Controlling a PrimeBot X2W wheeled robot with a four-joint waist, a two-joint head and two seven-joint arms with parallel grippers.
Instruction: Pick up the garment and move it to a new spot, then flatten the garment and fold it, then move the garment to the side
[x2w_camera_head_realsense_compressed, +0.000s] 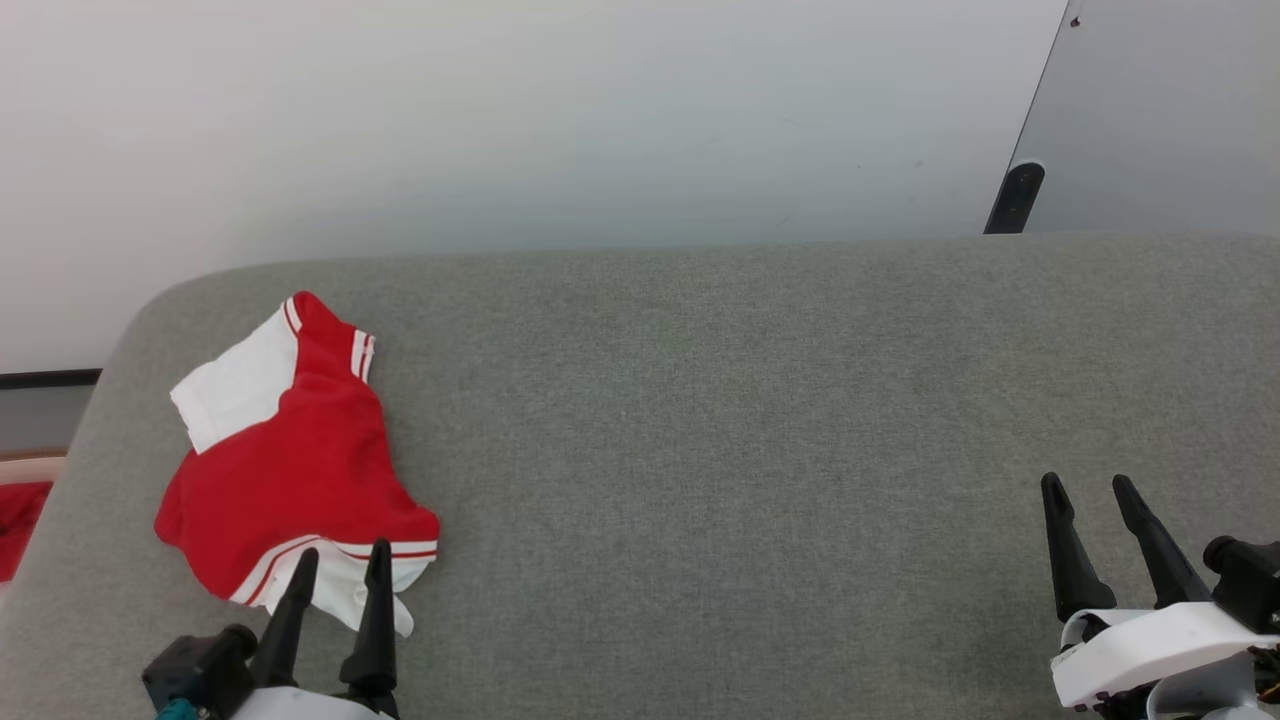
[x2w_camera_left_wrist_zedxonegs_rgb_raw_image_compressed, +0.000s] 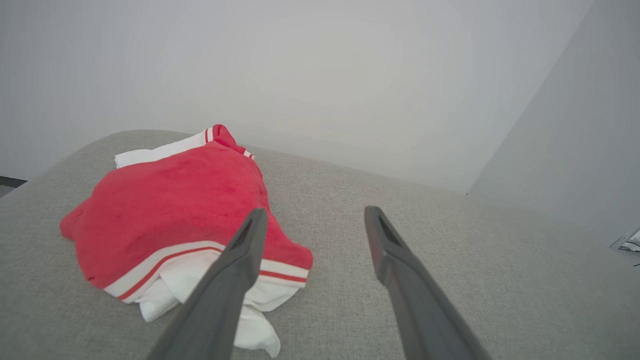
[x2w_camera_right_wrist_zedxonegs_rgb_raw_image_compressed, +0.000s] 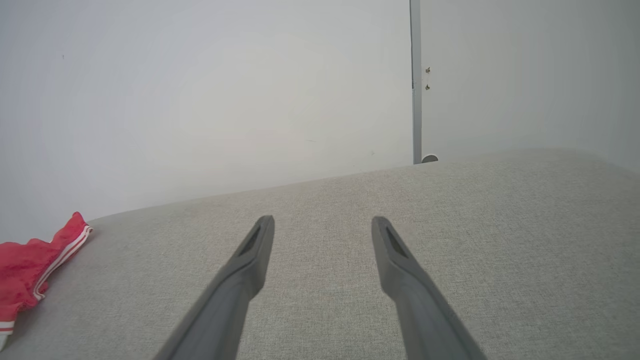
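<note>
Pick-up pending: garment (x2w_camera_head_realsense_compressed: 290, 470) lies crumpled at nine o'clock on cushion (x2w_camera_head_realsense_compressed: 750, 420). Left gripper (x2w_camera_head_realsense_compressed: 343, 550) and right gripper (x2w_camera_head_realsense_compressed: 1086, 482) are released, empty. Judged next: left gripper grasps the near hem.

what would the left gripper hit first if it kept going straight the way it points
Probably the crumpled red and white jersey: the left gripper, jaws open, points at its striped hem with one finger, the other at the bare grey fabric surface. Height above the cloth is unclear.

Open cushion (x2w_camera_head_realsense_compressed: 750, 400) stretches right of the garment (x2w_camera_head_realsense_compressed: 290, 470); the wall (x2w_camera_head_realsense_compressed: 500, 120) bounds it behind.
</note>
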